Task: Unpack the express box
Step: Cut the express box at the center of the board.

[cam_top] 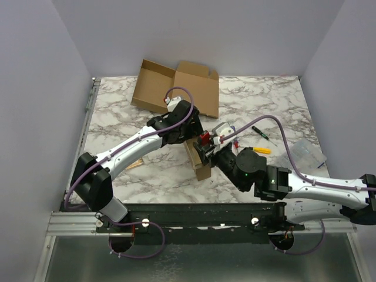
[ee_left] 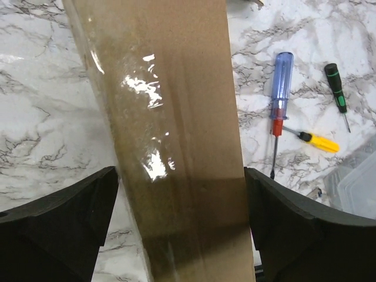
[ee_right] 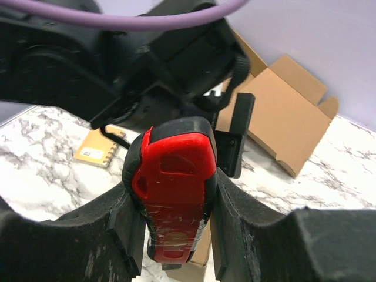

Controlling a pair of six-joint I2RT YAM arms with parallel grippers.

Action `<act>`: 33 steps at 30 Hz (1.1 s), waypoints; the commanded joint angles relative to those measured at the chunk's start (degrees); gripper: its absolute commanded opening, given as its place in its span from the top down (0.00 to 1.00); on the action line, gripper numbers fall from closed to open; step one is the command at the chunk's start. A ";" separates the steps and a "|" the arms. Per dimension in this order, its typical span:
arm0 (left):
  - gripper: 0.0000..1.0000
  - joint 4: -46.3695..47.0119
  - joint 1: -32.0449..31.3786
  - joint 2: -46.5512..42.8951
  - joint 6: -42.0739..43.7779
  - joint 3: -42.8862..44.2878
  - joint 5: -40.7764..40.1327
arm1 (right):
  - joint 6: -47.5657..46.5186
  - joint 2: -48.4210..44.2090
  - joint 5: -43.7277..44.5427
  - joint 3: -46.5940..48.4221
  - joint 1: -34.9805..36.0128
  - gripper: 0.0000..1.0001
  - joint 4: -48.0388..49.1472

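The express box (cam_top: 198, 162) is a narrow brown carton sealed with glossy clear tape (ee_left: 147, 88), held up off the table. My left gripper (cam_top: 191, 141) straddles its far end from above. In the left wrist view the left gripper (ee_left: 181, 200) has its jaws wide, and both fingertips (ee_left: 111, 182) meet the long sides of the box (ee_left: 176, 117). My right gripper (cam_top: 208, 148) sits just right of it. It is shut on a red and black box cutter (ee_right: 173, 176), which stands between the pads of the right gripper (ee_right: 170, 229) above the carton.
An opened carton (cam_top: 176, 88) lies at the back. Right of the box are a blue-handled screwdriver (ee_left: 282, 82), a yellow one (ee_left: 320, 141), a green one (ee_left: 335, 85) and a clear plastic container (ee_left: 355, 188). A spiral notebook (ee_right: 100, 150) lies to the left.
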 commanded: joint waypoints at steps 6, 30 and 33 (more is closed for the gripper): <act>0.16 -4.55 -0.17 2.01 -1.49 2.12 -4.09 | -12.06 0.00 4.18 -9.45 3.50 1.00 22.29; 0.62 -13.24 -0.17 5.09 -9.77 6.10 -1.75 | -28.01 10.92 16.33 -10.40 11.75 1.00 45.35; 0.69 -14.13 -0.22 5.58 -10.43 6.35 -1.85 | -30.30 11.18 16.98 -10.68 11.79 1.00 47.65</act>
